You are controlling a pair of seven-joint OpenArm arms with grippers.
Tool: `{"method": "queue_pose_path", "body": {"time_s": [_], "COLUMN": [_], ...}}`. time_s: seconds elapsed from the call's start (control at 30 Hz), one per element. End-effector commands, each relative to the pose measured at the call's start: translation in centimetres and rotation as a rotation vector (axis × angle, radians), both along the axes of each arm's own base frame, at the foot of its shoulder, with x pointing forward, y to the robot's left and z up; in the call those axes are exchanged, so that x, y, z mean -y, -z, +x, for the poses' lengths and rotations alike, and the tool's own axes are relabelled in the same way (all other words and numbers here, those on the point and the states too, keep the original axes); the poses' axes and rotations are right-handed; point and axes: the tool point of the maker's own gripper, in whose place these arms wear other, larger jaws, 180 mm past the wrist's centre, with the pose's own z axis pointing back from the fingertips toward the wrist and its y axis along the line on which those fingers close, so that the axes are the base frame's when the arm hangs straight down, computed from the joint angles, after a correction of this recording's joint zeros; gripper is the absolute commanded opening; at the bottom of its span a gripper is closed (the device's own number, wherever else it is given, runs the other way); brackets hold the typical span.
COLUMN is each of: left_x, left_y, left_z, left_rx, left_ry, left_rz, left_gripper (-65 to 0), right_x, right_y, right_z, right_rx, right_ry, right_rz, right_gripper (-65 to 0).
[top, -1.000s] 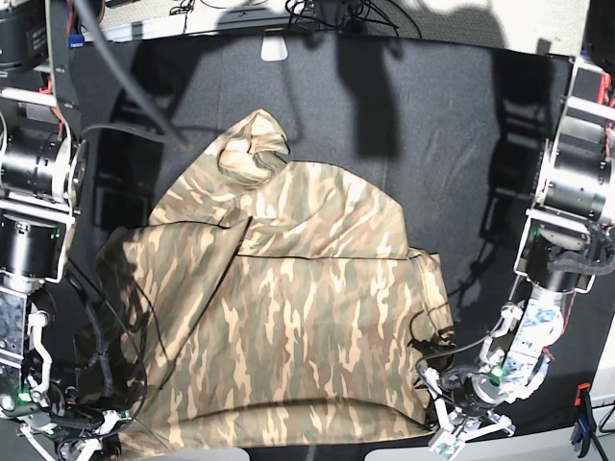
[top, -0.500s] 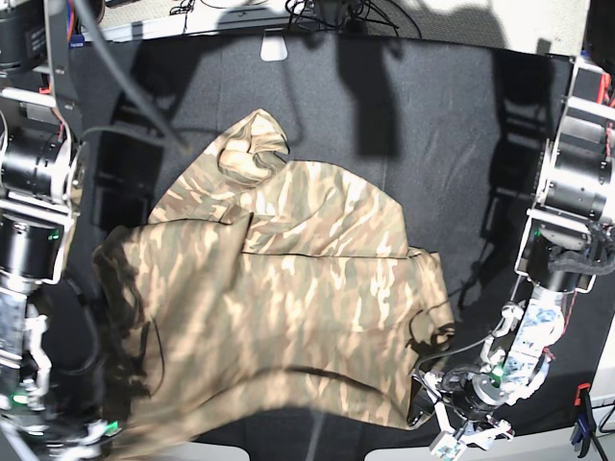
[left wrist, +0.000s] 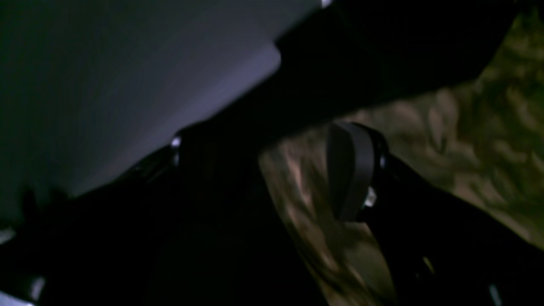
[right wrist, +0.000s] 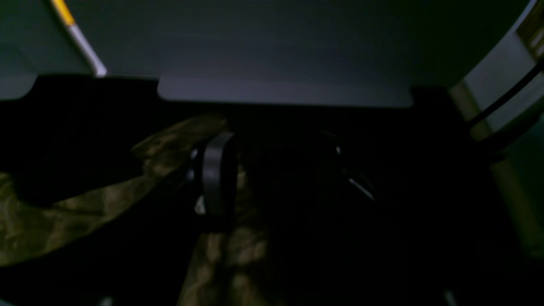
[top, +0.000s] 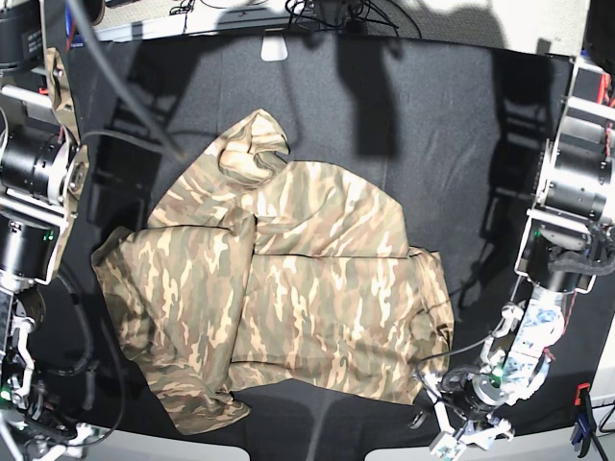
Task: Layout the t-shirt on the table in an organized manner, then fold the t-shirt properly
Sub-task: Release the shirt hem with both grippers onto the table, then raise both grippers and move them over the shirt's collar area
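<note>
**A:** Though the wrist views were dim, where did you make the t-shirt (top: 288,288) out to be?

**B:** It lay crumpled across the middle of the worktop (top: 442,144). A bunched knot (top: 252,144) sat toward 12 o'clock, and a doubled-over flap (top: 183,317) spread toward 8 o'clock.

**A:** And the tools?

**B:** The left tool (top: 466,423) sat at about 5 o'clock, just beside the shirt's near corner (top: 428,379). Its jaws stood partly open, with cloth lying loose by one finger (left wrist: 352,170) and nothing pinched. The right tool (right wrist: 276,170) was down at 7 o'clock. As far as the gloom allowed, its jaws were parted too, with fabric well below them but not clamped.

**A:** How did you reckon the shirt would behave?

**B:** Soft, light and limp, I judged. It would sag and crease from any single pinch, and it would drag on the black cloth rather than slide.

**A:** So where to take hold?

**B:** Both tools should take an edge, not the middle. I thought the 5 o'clock corner and the flap's outer edge at 8 o'clock were best, pulling them apart to spread it flat. The knot at 12 o'clock looked like it needed teasing open afterwards.
</note>
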Motion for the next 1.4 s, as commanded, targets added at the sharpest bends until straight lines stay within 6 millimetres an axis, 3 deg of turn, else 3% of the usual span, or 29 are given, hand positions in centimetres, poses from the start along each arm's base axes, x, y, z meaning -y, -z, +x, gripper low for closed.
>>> {"method": "queue_pose_path", "body": {"time_s": [0.0, 0.07, 0.17, 0.37, 0.53, 0.7, 0.93, 1.17, 1.37], "left_x": [-0.1, -0.1, 1.5, 4.6, 6.1, 5.8, 5.0, 6.5, 7.6], "left_y": [-3.2, -2.6, -2.7, -4.3, -5.0, -4.3, -1.6, 1.3, 2.9], "left_z": [1.3, 1.0, 0.3, -1.5, -5.0, -10.0, -17.0, -23.5, -27.1], "left_rx": [0.040, -0.035, -0.102, -0.146, -0.115, -0.077, -0.089, -0.139, -0.197], "left_ry": [-0.021, -0.048, 0.010, 0.116, 0.202, 0.274, 0.295, 0.329, 0.326], "left_rz": [-0.045, -0.107, -0.174, -0.189, -0.172, -0.102, -0.068, -0.080, -0.132], "left_gripper": [-26.6, -26.6, -26.6, -26.6, -26.6, -26.6, -26.6, -26.6, -26.6], "right_x": [-0.3, -2.6, -5.8, -5.9, -6.8, -8.9, -12.3, -16.4, -18.3], "right_y": [-3.3, -2.8, -2.5, -0.6, 2.6, 6.1, 9.8, 14.5, 18.4], "right_z": [0.5, 0.2, -0.6, -1.6, -4.2, -8.8, -16.4, -24.7, -28.5], "right_rx": [0.073, 0.039, 0.023, -0.045, -0.079, -0.107, -0.150, -0.256, -0.323], "right_ry": [-0.031, -0.160, -0.354, -0.384, -0.411, -0.468, -0.568, -0.656, -0.649], "right_rz": [0.017, 0.048, 0.027, -0.008, -0.061, -0.149, -0.228, -0.177, -0.160], "right_gripper": [-37.0, -37.0, -37.0, -37.0, -37.0, -37.0, -37.0, -37.0, -37.0]}}
